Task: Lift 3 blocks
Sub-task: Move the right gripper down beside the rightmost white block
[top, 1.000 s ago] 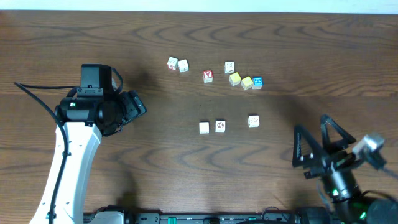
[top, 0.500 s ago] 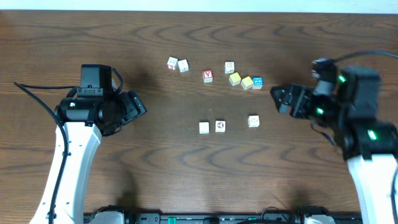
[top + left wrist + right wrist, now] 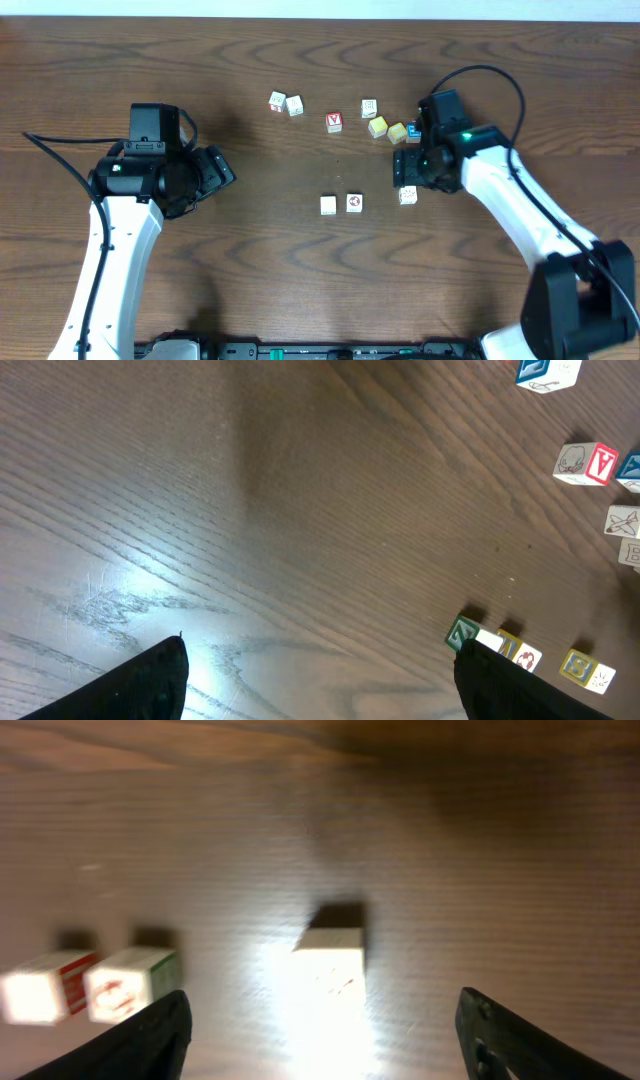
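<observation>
Near the middle of the wooden table [image 3: 300, 290], three cream-white blocks lie in a loose row running left to right, each apart from the next: the plain-topped block [image 3: 328, 205] at the left end, the block with the reddish-brown round mark [image 3: 354, 202] just beside it, and the speckled block [image 3: 407, 195] further toward the right edge. All three rest on the table, none of them lifted. The right arm [image 3: 520, 215] reaches in from the near right corner, its right fingers [image 3: 140, 1040] spread apart at the speckled block. Seen from the wrist camera, that block sits in the gap between them, touching neither, with the other two blocks off to one side; how high the fingers stand above the table cannot be told. The left arm [image 3: 110, 240] stands by the left edge, well apart from the row, its left fingers [image 3: 140, 685] wide apart and gripping nothing. Toward the far edge sits a scatter of other cubes: two pale cubes [image 3: 277, 101] close together, a cube with a red letter [image 3: 334, 122], a lone pale cube [image 3: 369, 107], two yellow cubes [image 3: 377, 127] side by side, and a blue cube [image 3: 413, 131] just beside the right arm's wrist as seen from above
</observation>
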Controlling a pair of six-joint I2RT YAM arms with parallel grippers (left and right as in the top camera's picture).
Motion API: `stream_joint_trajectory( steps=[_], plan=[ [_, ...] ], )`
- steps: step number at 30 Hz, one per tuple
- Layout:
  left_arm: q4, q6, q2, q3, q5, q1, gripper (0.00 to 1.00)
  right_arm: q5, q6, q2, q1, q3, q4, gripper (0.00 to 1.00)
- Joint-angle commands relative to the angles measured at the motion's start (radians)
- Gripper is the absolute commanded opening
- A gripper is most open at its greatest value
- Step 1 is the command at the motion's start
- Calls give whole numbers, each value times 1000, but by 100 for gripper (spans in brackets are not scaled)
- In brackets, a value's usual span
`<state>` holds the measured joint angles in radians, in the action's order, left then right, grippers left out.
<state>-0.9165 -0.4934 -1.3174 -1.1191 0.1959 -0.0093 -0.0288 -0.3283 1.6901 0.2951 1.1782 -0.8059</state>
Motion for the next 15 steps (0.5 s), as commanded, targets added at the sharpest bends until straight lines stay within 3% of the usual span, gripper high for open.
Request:
stream_joint_trajectory(
  steps=[1,5,15],
  plan=[
    [-3,10,-4,5,-13,4,85,77,-15,43,24,15,9,77],
    [-3,10,-4,5,-13,4,85,72,-16,106,37,14,9,64],
    [-3,10,-4,5,-13,4,85,42,-14,199,64,13,21,53]
  ],
)
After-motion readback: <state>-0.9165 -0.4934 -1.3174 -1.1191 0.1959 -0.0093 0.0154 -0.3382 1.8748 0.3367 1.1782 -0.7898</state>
